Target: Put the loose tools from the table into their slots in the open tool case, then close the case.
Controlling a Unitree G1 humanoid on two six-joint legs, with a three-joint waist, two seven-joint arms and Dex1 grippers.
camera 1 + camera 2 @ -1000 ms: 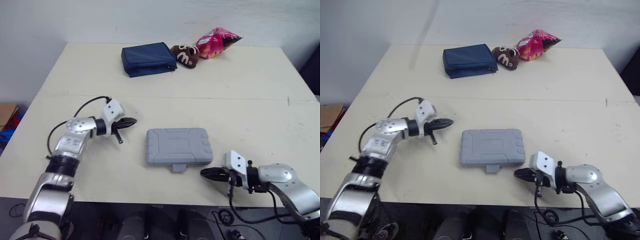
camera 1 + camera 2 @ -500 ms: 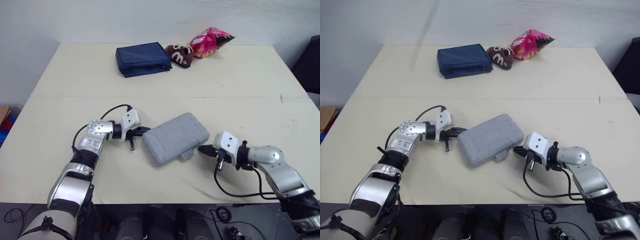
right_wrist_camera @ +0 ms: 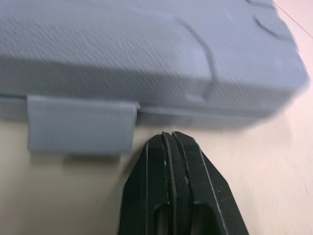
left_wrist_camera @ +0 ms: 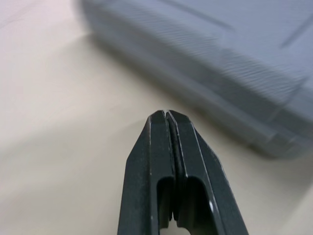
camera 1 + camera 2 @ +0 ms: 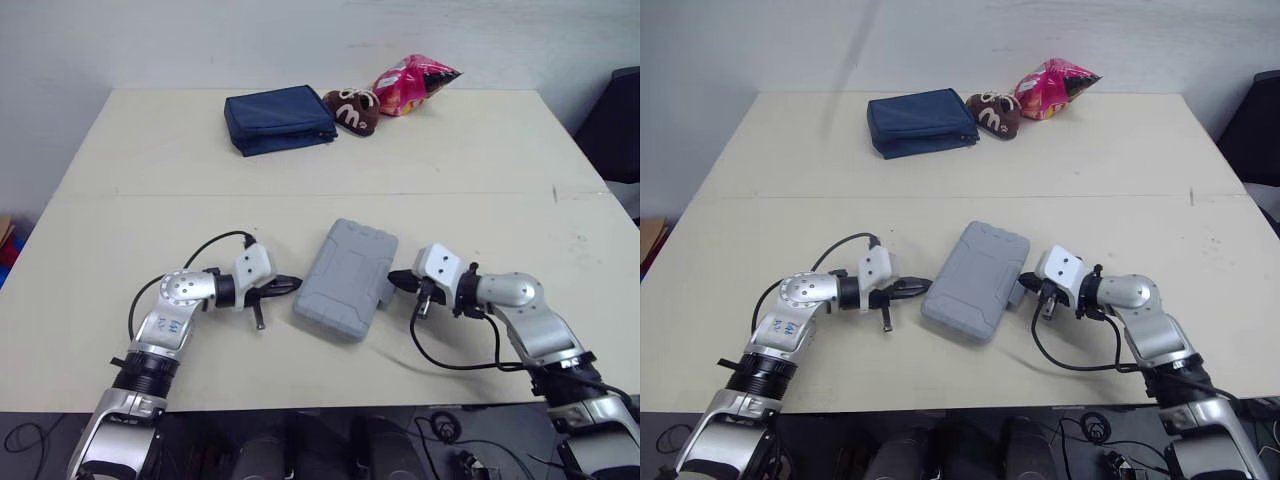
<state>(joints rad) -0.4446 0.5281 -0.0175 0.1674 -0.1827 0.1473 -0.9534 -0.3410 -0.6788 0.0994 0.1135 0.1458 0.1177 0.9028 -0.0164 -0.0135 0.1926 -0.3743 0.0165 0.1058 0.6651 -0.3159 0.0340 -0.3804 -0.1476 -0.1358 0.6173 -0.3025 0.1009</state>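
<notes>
Your two head views look forward and down from the near edge, sharing the whole table [image 5: 480, 160]. Each wrist view sits very close to the tool case [image 5: 348, 280]: one looks along the left gripper [image 4: 167, 115] at its left side, the other along the right gripper [image 3: 169, 134] at its right side.

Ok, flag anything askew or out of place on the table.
The grey case lies closed and skewed, diagonal to the table edge, its latch beside the shut right tool; the shut left tool points at its opposite side.

tool case [image 5: 347, 279]: grey | pouch [image 5: 279, 118]: navy | snack bag [image 5: 412, 84]: pink | small shoe: brown, white | table [image 5: 150, 170]: cream
</notes>
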